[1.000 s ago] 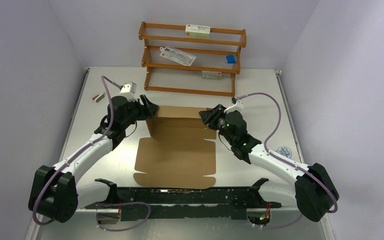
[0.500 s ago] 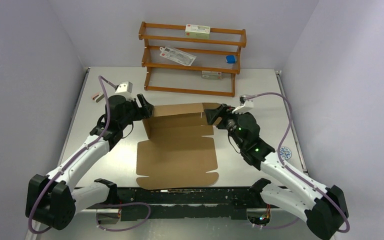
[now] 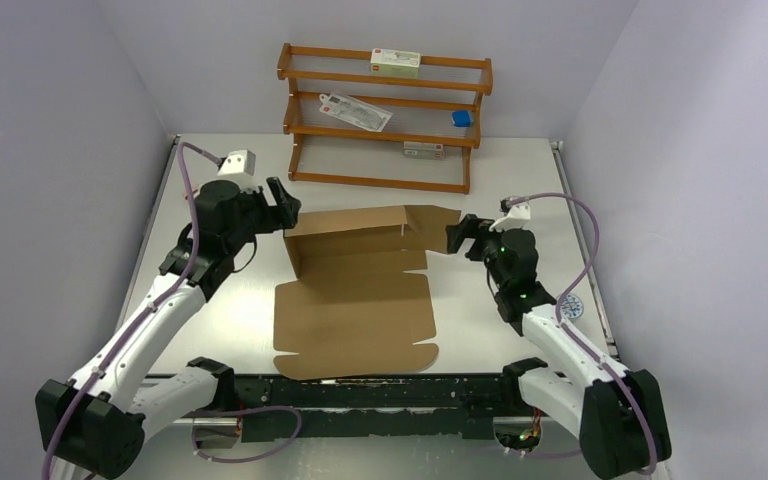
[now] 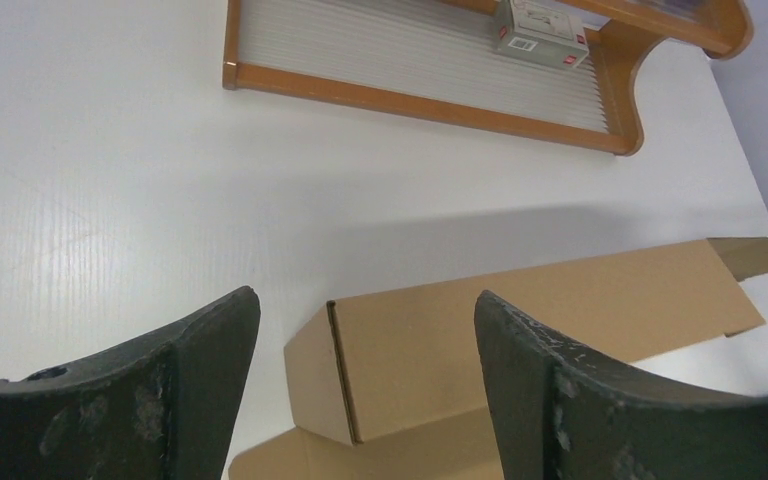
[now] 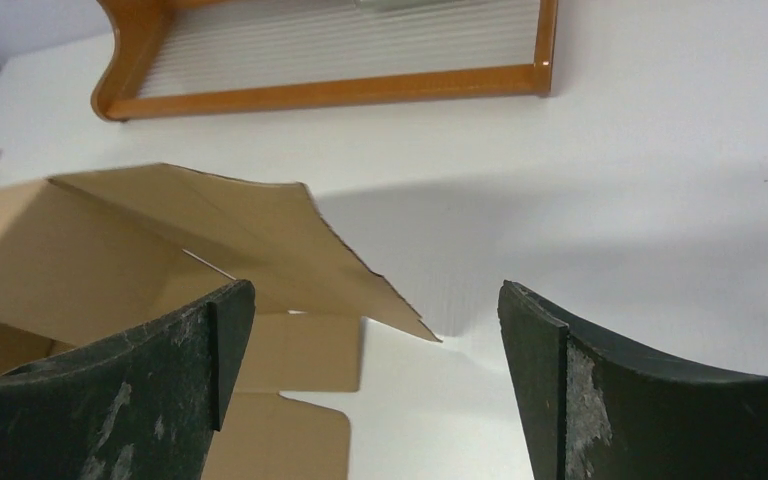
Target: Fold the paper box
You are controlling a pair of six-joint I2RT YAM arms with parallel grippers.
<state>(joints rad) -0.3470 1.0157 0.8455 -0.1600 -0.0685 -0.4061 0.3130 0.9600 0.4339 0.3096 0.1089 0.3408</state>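
Paper box (image 3: 355, 300) sat at the middle of the surface (image 3: 530, 180), well short of the wooden rack (image 3: 385, 120) at the far wall. It was only partly formed. Its broad near panel lay flat toward the arm bases, its far wall stood raised along the back crease, a short end flap was turned in at the left corner, and the flap at the right corner splayed outward, tilted rather than upright. The left tool (image 3: 286, 203) hovered just beside the left rear corner with its fingers spread apart and nothing between them. The right tool (image 3: 458, 237) hung near the splayed right flap, likewise spread wide and gripping nothing, so neither arm was touching the cardboard. By my reading the main risk was that the unsupported far wall would relax along its crease and sag flat, since no finger braced it. The right flap, leaning out, could catch a fingertip on its edge and be bent backward or creased off its score line if the approach came from the wrong side. A push from one side alone would probably slide the light sheet across the smooth surface toward the rack and not fold it, and a hard pinch could crush the corrugation.
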